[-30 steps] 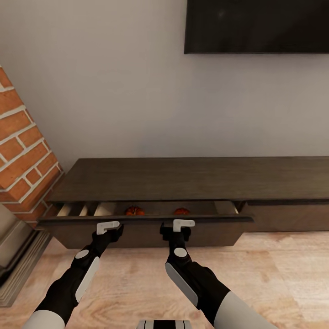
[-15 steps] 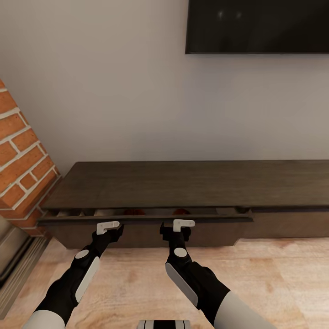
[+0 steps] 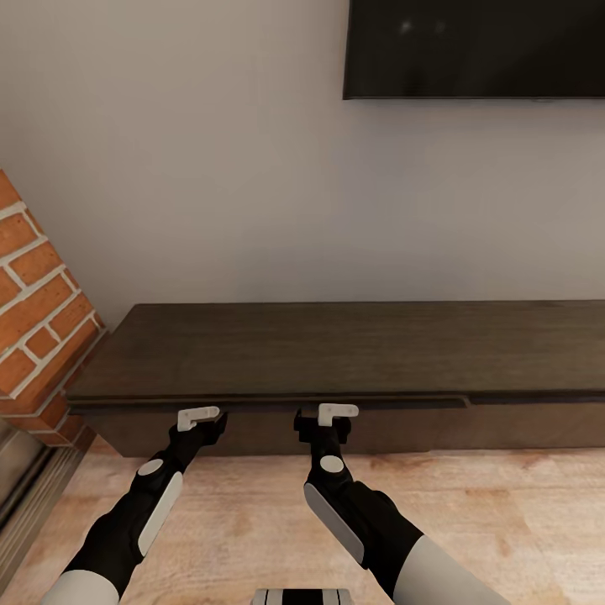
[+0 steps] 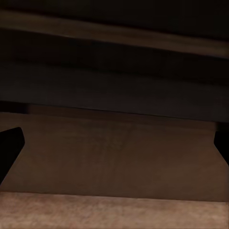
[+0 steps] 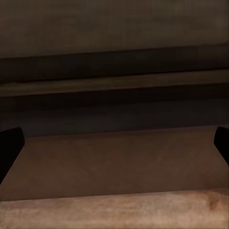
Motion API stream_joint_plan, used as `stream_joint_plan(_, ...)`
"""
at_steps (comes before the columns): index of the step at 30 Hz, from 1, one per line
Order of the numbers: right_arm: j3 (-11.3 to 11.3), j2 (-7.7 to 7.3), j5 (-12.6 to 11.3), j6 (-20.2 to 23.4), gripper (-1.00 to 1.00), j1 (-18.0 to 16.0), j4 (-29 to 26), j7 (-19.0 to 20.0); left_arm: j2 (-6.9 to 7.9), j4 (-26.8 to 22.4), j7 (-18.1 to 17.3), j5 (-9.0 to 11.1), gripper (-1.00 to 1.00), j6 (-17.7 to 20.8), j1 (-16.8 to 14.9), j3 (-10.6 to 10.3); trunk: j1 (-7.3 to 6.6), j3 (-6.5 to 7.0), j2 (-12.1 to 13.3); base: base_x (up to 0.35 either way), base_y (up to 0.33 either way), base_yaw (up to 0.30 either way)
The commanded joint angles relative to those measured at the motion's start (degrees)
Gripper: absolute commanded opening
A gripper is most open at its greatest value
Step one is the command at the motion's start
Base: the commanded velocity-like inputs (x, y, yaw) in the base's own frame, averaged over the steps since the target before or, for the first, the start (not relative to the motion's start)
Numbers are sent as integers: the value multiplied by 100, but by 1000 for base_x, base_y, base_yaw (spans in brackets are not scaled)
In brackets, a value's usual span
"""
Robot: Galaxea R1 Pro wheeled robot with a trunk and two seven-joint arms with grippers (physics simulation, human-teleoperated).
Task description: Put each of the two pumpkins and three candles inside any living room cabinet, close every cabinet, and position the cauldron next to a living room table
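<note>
The long, low, dark brown cabinet (image 3: 336, 346) stands against the wall. Its left drawer front (image 3: 269, 430) sits pushed in under the top, with only a thin lip showing. The pumpkins are hidden, and the candles, cauldron and table are out of view. My left gripper (image 3: 200, 418) and right gripper (image 3: 336, 414) are both held up against the drawer front. In the left wrist view the left gripper (image 4: 114, 148) is open, its dark fingers (image 4: 9, 148) spread wide before the brown drawer face (image 4: 119, 152). The right gripper (image 5: 114, 145) is open in the same way.
A red brick column (image 3: 38, 311) rises at the left beside the cabinet's end. A dark TV screen (image 3: 475, 49) hangs on the white wall above. Light wooden floor (image 3: 504, 521) runs in front of the cabinet.
The drawer has slid in from partly open, with two orange pumpkins showing inside, to shut under the top. The view has moved closer to the cabinet, and both grippers kept their place in the picture.
</note>
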Motion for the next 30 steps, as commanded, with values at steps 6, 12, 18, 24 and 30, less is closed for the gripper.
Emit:
stream_joint_plan(6,16,-3,-13,38,100,-5,-7,-41,6,-32,11,49,100,27,-7,-9,-2,-4,-3,9,1,0)
stream_joint_plan(12,16,-3,-14,38,100,-6,-6,-41,6,-36,11,49,100,27,-5,-9,-2,-4,-3,70,20,0)
stream_joint_plan(18,16,-3,-14,38,100,-6,-5,-41,6,-37,11,49,100,27,-5,-9,-2,-4,-3,-129,1,0)
stream_joint_plan(24,16,-3,-14,38,100,-5,-4,-41,6,-44,11,49,100,27,-6,-9,-2,-4,-3,-183,0,0)
stream_joint_plan(30,16,-3,-30,60,100,-5,-4,-41,6,-59,-2,49,100,61,-4,-3,-2,-4,-3,-156,0,0)
